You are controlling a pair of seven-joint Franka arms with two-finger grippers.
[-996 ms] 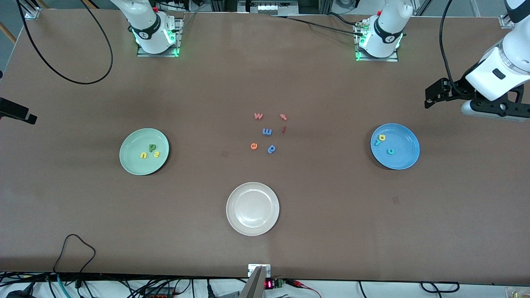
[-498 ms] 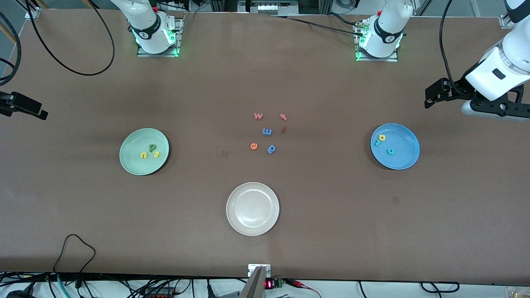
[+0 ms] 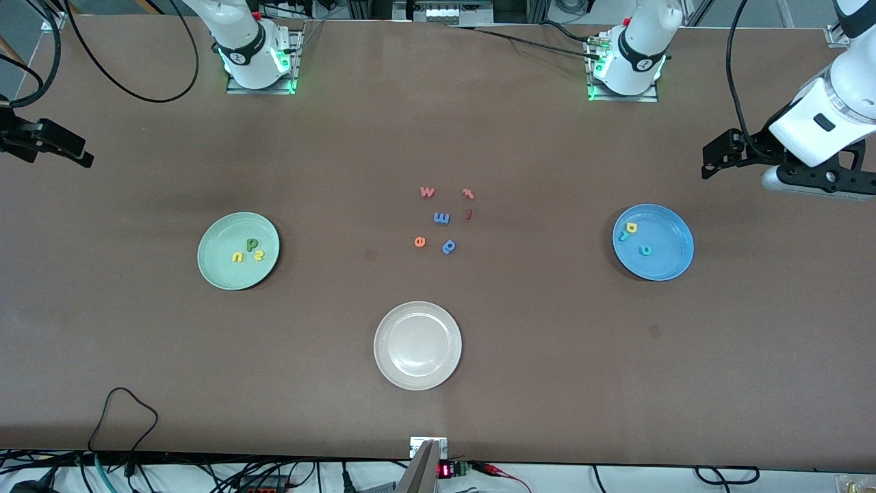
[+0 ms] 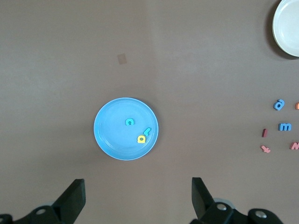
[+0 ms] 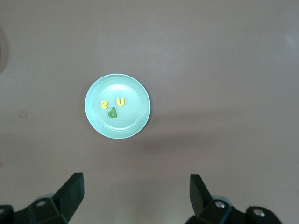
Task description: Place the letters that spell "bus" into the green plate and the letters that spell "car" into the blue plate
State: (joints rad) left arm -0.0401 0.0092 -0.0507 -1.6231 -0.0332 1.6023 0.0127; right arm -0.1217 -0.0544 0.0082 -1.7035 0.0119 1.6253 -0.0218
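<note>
Both your hands hang open and empty: left hand above the blue plate, right hand above the green plate.

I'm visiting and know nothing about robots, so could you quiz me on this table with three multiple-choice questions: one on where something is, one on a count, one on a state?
1. Where is the yellow "u"?
A. in the green plate
B. in the white plate
C. on the bare table

2. How many letters lie in the blue plate?
A. one
B. three
C. five

3. How do the two grippers stand?
A. both open and empty
B. both shut on letters
C. one holds a plate

Answers:
1 A: the yellow "u" lies in the green plate.
2 B: the blue plate holds three small letters.
3 A: the left gripper and the right gripper each show spread fingers with nothing between them.
</note>
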